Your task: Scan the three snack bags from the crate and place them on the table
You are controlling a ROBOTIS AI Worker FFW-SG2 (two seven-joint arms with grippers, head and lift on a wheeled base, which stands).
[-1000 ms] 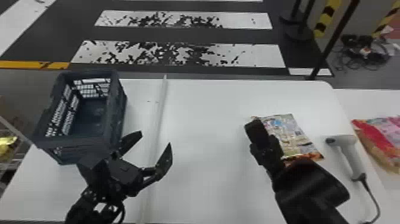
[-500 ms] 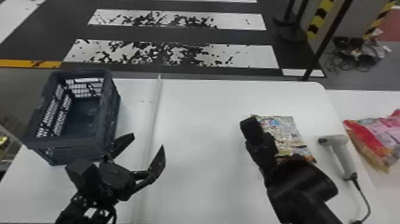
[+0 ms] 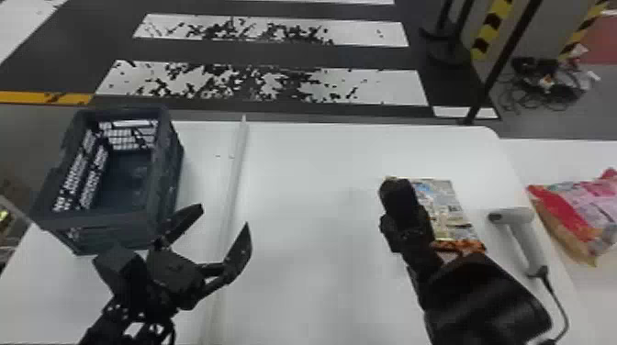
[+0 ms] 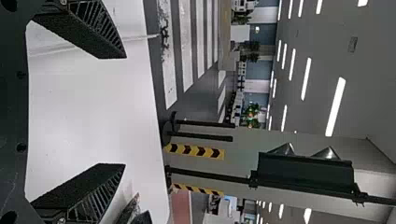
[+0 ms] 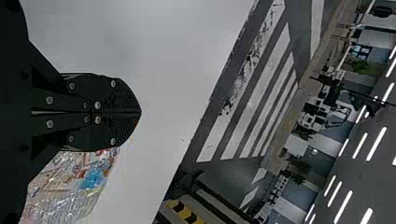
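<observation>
On the white rectangular counter (image 3: 298, 206), a dark blue-grey plastic crate with slatted walls (image 3: 98, 220) is set at the far left corner, its open top facing up. The black left end effector (image 3: 224, 215) is held above the counter, just beside the crate's near right side. Its flat black fingers (image 4: 88, 32) are spread wide apart, with the white surface seen between them.

Toward the right edge, a snack bag with a multicoloured print and an orange-brown lower end (image 3: 447, 208) is laid flat on the counter. It is partly covered in the head view by the black right end effector (image 3: 398, 195) and its arm. In the right wrist view, the fingers (image 5: 105, 93) are seen pressed together, tip against tip, with the bag beside them.

Between that bag and the counter's right edge, a pale grey handheld scanner (image 3: 525, 238) is laid, and its thin black cable (image 3: 563, 305) is trailed toward the near edge. Beyond the right edge, a red and pink snack bag (image 3: 562, 213) is placed on an adjoining white table (image 3: 583, 156). A pale straight strip (image 3: 235, 179) is run across the counter from far edge to near, right of the crate.
</observation>
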